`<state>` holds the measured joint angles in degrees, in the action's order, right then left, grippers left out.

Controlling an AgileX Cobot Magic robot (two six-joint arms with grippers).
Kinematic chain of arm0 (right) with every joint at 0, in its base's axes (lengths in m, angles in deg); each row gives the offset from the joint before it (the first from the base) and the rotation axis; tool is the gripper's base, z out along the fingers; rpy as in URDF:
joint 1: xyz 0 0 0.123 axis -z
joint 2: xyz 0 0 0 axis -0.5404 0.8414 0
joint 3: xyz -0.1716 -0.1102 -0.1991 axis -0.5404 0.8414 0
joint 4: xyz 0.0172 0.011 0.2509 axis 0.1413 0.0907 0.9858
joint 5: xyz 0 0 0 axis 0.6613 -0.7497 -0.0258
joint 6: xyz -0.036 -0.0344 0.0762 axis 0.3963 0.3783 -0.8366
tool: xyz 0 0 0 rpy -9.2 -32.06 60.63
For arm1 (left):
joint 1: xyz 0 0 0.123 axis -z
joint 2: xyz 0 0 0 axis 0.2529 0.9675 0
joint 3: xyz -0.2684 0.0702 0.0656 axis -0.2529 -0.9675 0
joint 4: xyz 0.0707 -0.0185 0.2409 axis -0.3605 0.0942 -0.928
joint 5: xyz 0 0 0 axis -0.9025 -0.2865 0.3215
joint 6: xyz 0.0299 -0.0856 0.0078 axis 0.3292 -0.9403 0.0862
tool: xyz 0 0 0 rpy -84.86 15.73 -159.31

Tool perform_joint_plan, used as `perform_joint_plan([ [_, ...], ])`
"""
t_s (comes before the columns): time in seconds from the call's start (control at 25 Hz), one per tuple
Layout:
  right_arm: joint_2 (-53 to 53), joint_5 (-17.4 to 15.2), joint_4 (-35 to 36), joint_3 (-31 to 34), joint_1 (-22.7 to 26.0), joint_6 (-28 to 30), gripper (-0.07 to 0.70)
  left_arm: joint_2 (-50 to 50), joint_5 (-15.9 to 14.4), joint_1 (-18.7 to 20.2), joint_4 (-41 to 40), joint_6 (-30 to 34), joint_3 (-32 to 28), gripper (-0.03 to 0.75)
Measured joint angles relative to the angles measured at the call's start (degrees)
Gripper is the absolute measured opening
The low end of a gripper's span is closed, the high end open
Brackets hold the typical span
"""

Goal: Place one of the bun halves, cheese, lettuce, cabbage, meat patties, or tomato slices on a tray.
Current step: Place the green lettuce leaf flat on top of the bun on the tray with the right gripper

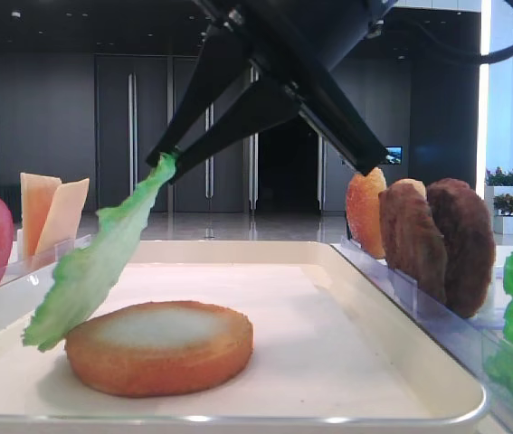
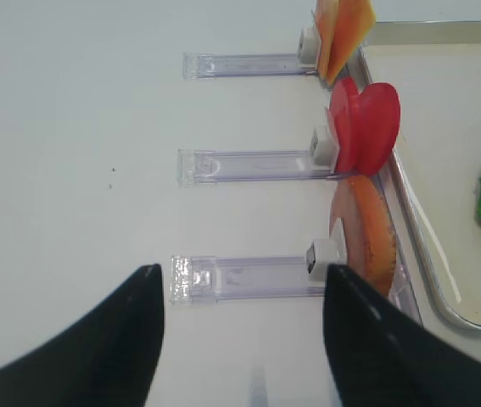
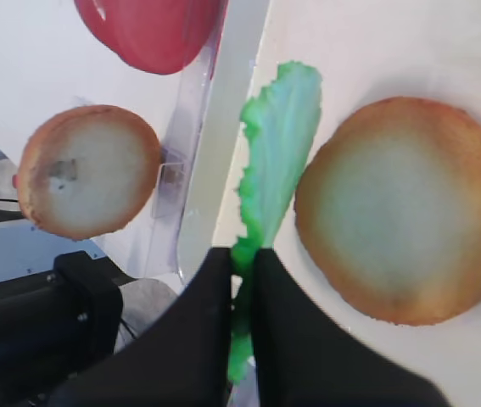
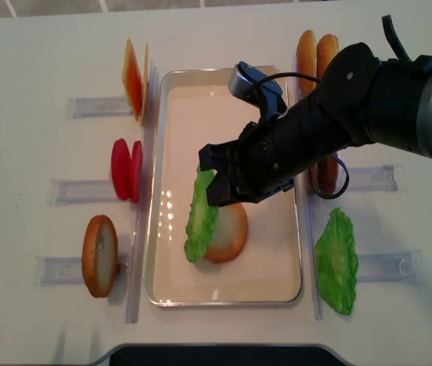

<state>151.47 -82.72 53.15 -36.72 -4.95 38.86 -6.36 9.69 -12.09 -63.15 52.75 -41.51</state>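
While the left jaws (image 2: 244, 318) hang wide apart over the table (image 2: 79, 127) at far left, the right jaws (image 4: 217, 177) at centre pinch the lettuce (image 4: 199, 216), its tip against the bun half (image 4: 229, 231) in the tray (image 4: 276, 267).

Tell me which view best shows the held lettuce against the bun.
The front exterior view: the lettuce hangs from the right hand, its lower end at the bun. Right wrist and overhead flatten it; left wrist shows only a green edge.
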Motion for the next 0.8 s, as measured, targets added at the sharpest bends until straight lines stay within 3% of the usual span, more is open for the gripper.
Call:
perform_joint_plan([
  [0.24,0.0,0.13,-6.7,0.0,0.0,-4.54,0.065,0.0,0.0,0.0,0.0,0.0,0.0,0.453],
  [0.8,0.0,2.06,-10.2,0.0,0.0,-6.03,0.065,0.0,0.0,0.0,0.0,0.0,0.0,0.453],
])
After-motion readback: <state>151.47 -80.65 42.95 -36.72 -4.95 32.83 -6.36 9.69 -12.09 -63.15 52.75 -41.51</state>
